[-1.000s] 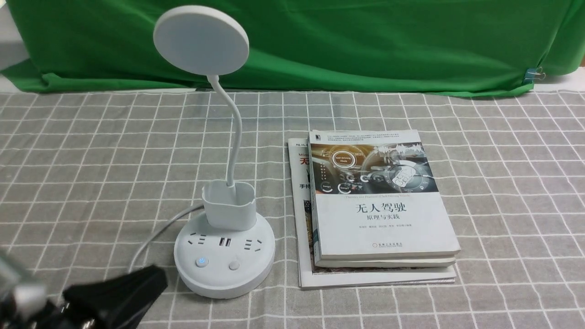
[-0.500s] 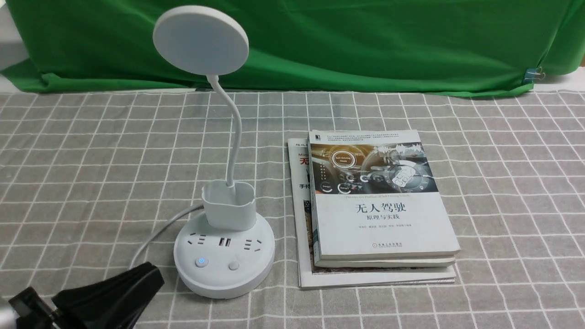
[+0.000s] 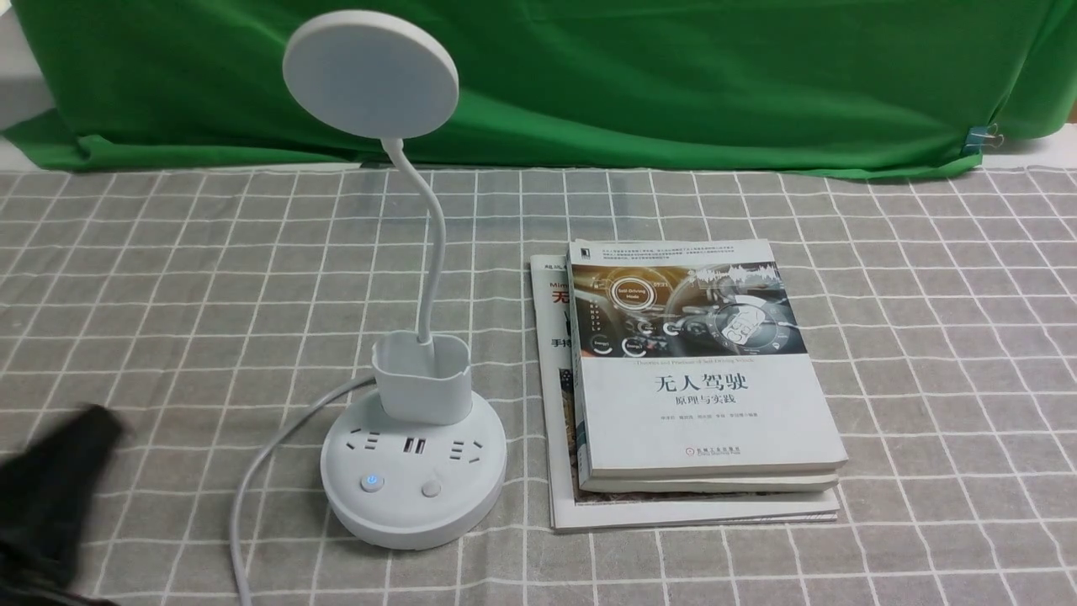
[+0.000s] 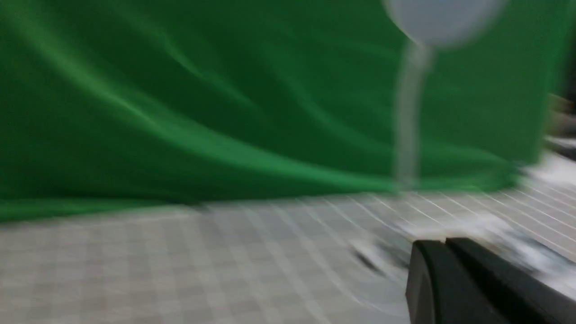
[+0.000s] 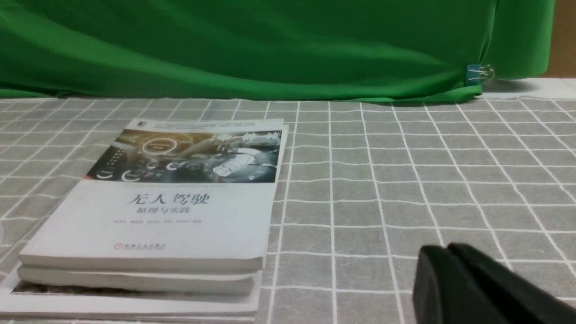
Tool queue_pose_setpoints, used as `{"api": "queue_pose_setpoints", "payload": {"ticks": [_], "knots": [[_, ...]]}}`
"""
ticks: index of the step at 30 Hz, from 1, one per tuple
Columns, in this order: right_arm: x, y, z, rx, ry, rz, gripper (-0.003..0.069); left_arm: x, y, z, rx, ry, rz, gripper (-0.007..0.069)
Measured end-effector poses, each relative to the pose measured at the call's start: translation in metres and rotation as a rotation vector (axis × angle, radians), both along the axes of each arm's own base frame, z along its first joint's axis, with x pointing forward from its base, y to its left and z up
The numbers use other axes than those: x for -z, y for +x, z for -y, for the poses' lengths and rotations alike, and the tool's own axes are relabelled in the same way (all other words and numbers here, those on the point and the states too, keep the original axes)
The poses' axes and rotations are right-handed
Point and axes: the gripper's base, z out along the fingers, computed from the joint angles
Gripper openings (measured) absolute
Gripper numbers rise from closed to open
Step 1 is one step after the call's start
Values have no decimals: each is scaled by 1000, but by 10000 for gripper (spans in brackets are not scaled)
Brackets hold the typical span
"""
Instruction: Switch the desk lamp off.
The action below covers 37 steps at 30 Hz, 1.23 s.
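The surface [image 3: 951, 379] runs back to a green curtain [image 3: 673, 84], with open room right of the books [image 3: 707, 421]; the desk lamp [image 3: 412, 515] stands left of them, right of the clenched, empty left gripper [image 4: 445, 243], neck upright, disc tilted leftward; the right gripper [image 5: 445, 248] is clenched, empty

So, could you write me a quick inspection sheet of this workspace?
Surface: grey checked tablecloth, lightly wrinkled
Job's things: white lamp, upright; one button glows blue, disc head looks unlit
Clutter: stack of books right of the lamp
Pincers: left pincer looks shut, away from the lamp; right pincer looks shut, nothing seen in it
Cables: grey-white cord curving left from the lamp
Surroundings: green cloth behind, clip on it
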Motion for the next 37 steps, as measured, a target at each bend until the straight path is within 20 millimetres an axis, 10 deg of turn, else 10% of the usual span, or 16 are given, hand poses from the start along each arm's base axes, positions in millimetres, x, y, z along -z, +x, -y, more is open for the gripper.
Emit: {"api": "queue_pose_setpoints", "payload": {"ticks": [10,37], "knots": [[0,0,0,0,0,0,36,8,-21,-17,-219,4,-28,1],[0,0,0,0,0,0,36,33,-25,-11,-127,14,-289,1]]}}
